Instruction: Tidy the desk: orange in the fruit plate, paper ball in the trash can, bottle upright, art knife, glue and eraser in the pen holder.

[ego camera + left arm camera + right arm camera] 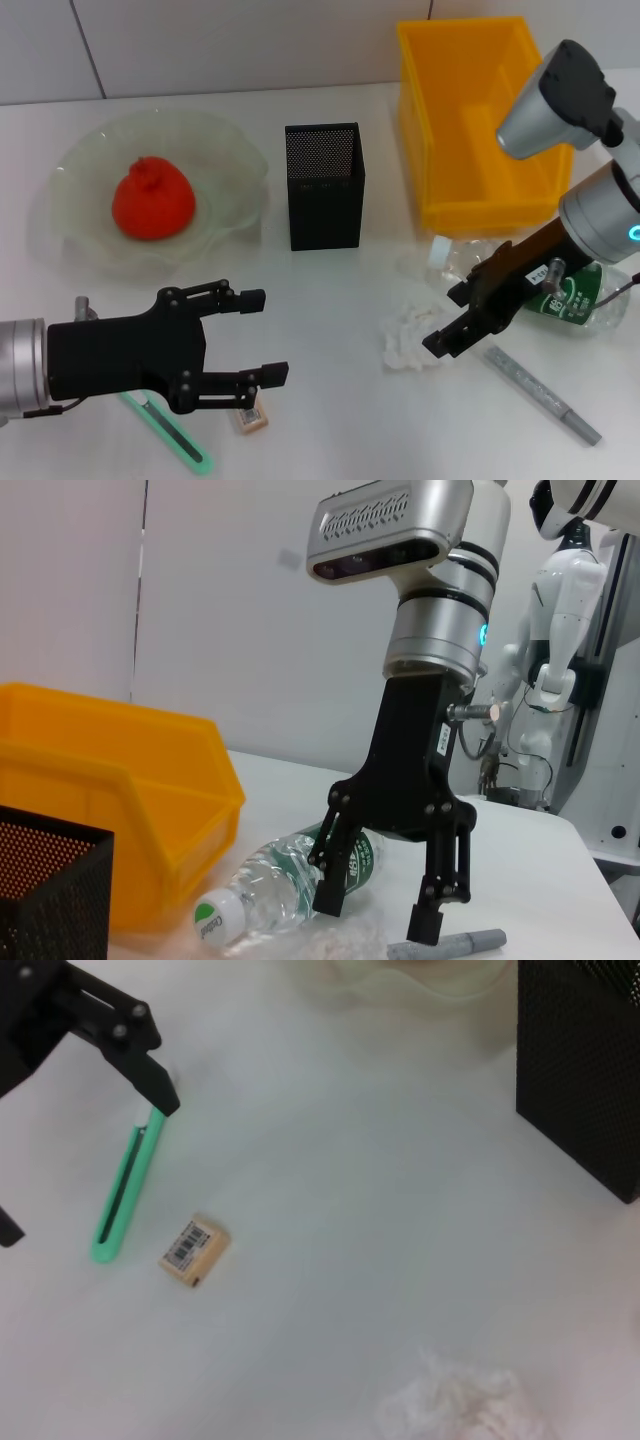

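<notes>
The orange [152, 200] lies in the fruit plate [75, 160] at the far left. The black pen holder [325, 185] stands mid-table, with the yellow trash can [480, 130] to its right. The bottle [580, 300] lies on its side at the right. My right gripper [448, 320] hangs open just over the paper ball [408, 338], and the grey glue [543, 395] lies nearer, to its right. My left gripper [265, 336] is open at the near left, above the art knife [170, 432] and eraser [250, 416]. The right wrist view shows the art knife [125, 1195], eraser [194, 1250] and paper ball [460, 1405].
The left wrist view shows the right gripper [372, 915] open above the table, the lying bottle [290, 880] behind it, the glue [450, 945] beside it, and the trash can [120, 790] and pen holder [50, 880] at the near left. White table all around.
</notes>
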Tool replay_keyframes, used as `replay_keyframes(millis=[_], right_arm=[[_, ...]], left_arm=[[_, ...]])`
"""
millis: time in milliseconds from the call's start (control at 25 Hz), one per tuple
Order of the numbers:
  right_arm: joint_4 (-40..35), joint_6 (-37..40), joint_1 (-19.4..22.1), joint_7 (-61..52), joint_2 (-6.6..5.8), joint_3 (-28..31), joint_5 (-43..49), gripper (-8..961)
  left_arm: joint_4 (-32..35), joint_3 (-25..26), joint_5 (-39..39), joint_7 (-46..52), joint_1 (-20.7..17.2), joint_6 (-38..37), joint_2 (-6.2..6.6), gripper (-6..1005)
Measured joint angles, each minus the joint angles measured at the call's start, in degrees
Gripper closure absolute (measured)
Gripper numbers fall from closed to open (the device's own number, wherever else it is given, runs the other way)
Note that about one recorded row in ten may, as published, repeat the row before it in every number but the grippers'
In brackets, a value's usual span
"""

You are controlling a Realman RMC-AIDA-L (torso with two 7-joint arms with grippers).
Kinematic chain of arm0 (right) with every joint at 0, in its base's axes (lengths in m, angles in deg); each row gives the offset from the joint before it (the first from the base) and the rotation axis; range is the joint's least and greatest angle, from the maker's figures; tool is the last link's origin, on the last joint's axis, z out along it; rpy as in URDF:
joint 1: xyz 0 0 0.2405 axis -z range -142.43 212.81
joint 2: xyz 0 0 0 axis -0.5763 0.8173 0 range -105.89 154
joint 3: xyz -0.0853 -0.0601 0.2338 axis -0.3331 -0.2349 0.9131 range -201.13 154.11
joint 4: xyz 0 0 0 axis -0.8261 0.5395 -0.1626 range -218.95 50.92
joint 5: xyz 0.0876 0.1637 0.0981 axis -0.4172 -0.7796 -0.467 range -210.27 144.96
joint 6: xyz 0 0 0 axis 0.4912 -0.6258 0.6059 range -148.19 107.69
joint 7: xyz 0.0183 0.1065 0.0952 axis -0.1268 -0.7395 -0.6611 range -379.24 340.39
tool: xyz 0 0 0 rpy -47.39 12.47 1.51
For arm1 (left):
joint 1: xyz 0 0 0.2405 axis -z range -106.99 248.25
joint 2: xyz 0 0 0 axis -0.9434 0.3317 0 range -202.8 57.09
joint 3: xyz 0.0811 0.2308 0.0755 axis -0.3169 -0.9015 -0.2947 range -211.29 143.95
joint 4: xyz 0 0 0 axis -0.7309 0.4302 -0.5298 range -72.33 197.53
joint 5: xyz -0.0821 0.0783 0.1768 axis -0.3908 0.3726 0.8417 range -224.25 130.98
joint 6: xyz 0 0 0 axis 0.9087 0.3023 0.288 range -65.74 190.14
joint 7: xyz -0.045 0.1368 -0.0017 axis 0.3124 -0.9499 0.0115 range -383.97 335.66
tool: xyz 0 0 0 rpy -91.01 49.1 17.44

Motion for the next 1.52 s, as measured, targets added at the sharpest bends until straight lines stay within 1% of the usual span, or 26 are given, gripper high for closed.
replay_keyframes(millis=[640, 880, 1120, 1320, 1440, 1520], right_arm=[[2.8, -5.2, 0.0, 0.0, 0.09, -4.1, 0.5, 130], [3.1, -6.3, -0.2, 0.0, 0.16, -4.4, 0.9, 130], [3.1, -6.3, -0.4, -0.1, 0.16, -4.3, 0.8, 282], [3.1, -6.4, -0.5, -0.1, 0.13, -4.4, 0.8, 500], [3.1, -6.4, -0.5, -0.1, 0.11, -4.4, 0.7, 746], [3.1, -6.4, -0.5, -0.1, 0.10, -4.4, 0.6, 779]], left_arm=[[0.0, 0.0, 0.0, -0.1, -0.3, 0.1, -0.07, 159], [0.0, 0.3, 0.0, -0.1, -0.4, 0.2, -0.09, 158], [0.0, 0.4, 0.0, -0.1, -0.4, 0.4, -0.09, 158], [0.0, 0.4, 0.0, -0.1, -0.3, 0.5, -0.09, 158], [0.0, 0.5, 0.0, -0.1, -0.4, 0.5, -0.06, 158], [0.0, 0.5, 0.0, -0.1, -0.4, 0.5, -0.05, 158]])
